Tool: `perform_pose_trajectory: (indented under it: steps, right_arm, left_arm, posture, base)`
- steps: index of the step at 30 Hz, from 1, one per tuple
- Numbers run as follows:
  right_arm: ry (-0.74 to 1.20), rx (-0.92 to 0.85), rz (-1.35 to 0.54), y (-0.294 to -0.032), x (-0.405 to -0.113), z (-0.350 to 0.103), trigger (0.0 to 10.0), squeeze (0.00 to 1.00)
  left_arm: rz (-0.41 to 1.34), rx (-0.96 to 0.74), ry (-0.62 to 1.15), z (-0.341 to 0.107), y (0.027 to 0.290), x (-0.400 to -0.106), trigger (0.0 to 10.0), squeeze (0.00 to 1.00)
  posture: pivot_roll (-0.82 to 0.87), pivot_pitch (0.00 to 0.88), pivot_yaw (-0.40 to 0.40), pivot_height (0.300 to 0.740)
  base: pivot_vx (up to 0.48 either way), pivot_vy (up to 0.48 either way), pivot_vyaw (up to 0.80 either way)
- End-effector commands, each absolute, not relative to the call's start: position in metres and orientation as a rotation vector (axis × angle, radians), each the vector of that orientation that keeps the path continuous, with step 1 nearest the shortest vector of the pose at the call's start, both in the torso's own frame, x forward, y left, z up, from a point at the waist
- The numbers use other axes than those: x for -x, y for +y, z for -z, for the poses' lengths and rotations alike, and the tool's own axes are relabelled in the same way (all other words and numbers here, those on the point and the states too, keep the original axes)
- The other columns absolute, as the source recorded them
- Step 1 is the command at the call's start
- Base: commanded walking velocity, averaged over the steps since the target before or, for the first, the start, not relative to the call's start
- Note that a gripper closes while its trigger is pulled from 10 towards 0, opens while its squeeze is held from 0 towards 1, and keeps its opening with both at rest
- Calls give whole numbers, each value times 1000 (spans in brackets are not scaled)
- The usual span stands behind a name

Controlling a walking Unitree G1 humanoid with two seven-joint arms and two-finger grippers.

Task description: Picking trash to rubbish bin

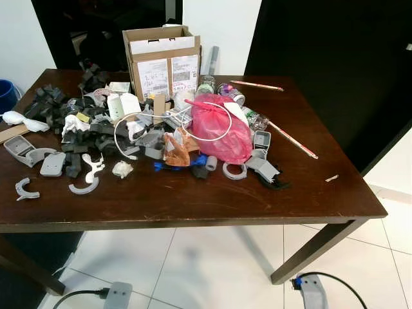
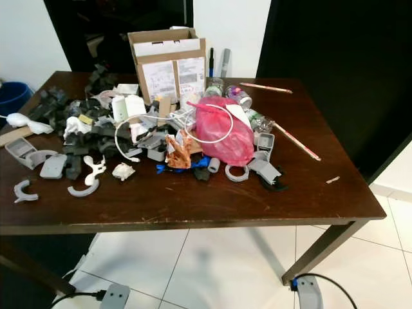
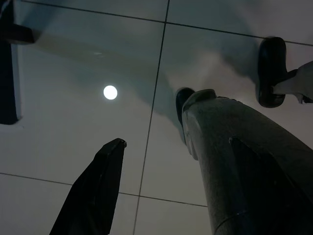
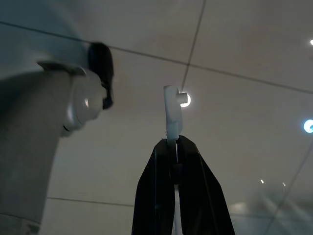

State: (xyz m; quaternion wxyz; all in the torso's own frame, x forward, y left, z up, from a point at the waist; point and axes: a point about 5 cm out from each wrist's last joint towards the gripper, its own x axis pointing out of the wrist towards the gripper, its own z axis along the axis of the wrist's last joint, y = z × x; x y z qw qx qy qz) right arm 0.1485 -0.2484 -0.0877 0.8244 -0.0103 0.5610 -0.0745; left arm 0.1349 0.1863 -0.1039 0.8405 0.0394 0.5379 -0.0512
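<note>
Right gripper (image 4: 174, 147) hangs low over the tiled floor (image 4: 244, 58), jaws pinched on a white plastic scrap (image 4: 171, 115), presumably gripped at one end for carrying to a bin. Left gripper (image 3: 146, 166) hangs idle, jaws wide and empty. More trash waiting heaped on the counter (image 1: 193, 199): pink bag (image 1: 222, 129), cardboard box (image 1: 164, 61), grey and black bits (image 1: 71, 129). A blue tub (image 1: 6, 95) past the counter's left edge, possibly the bin.
</note>
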Motion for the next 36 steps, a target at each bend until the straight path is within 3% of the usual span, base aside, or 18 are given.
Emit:
perform_pose_trajectory:
  steps: [1, 15, 36]
  right_arm:
    - [1223, 38, 183, -250, -139, 91, 10000, 0]
    - [1277, 192, 87, -246, -127, 96, 10000, 0]
    - [1204, 201, 103, -239, -135, 96, 10000, 0]
  left_arm:
    - [121, -90, 1205, 110, 183, -117, 10000, 0]
    - [130, -98, 1193, 110, 180, -119, 10000, 0]
    - [162, -133, 1179, 108, 179, -126, 10000, 0]
  posture:
    - [52, 77, -47, 740]
    - [60, 56, -55, 740]
    - [65, 52, -44, 740]
  base:
    - [0, 0, 0]
    - [0, 0, 0]
    - [0, 0, 0]
